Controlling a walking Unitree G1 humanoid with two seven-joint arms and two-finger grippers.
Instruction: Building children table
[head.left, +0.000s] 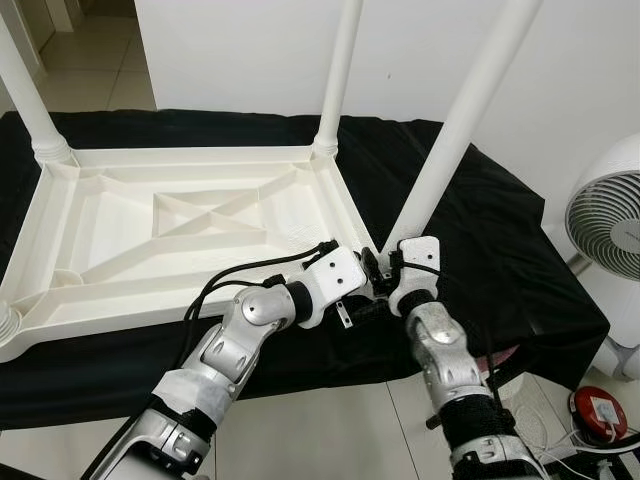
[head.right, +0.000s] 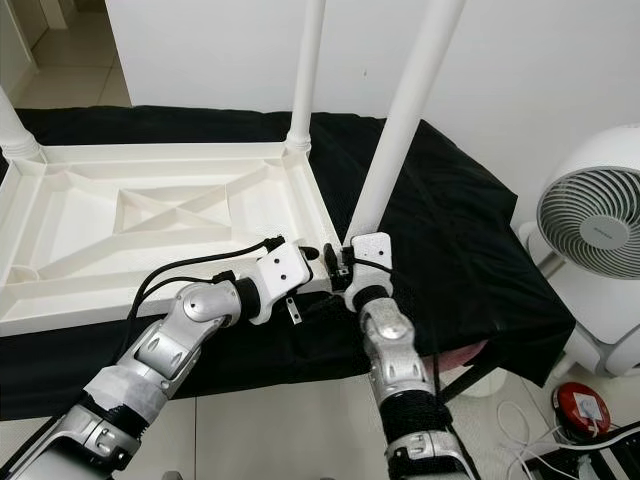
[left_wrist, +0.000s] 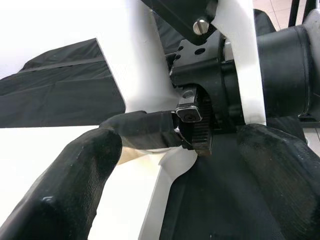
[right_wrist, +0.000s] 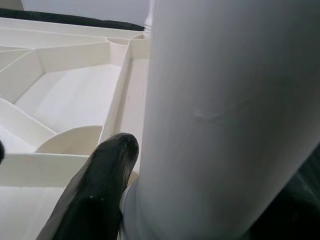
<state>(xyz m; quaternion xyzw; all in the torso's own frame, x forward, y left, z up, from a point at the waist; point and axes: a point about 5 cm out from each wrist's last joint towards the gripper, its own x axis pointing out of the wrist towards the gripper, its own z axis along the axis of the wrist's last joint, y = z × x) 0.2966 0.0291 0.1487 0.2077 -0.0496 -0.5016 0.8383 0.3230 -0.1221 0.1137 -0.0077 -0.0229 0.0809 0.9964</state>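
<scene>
A white plastic children's table (head.left: 120, 310) lies upside down on a black cloth (head.left: 500, 250). Two legs stand upright at its far corners, one on the left (head.left: 25, 100) and one on the right (head.left: 340, 70). At the near right corner a third leg (head.left: 460, 130) leans to the right from its socket. My right gripper (head.left: 390, 258) is shut on this leg's base; one finger (right_wrist: 100, 185) presses against the leg (right_wrist: 225, 100). My left gripper (head.left: 365, 268) reaches the same corner from the left and is open, its fingers (left_wrist: 65, 190) straddling the table's rim.
A white floor fan (head.left: 610, 220) stands close on the right. A red device (head.left: 598, 412) and cables lie on the tiled floor below it. A white wall rises behind the table. The table's near left corner (head.left: 8, 325) sits at the picture's edge.
</scene>
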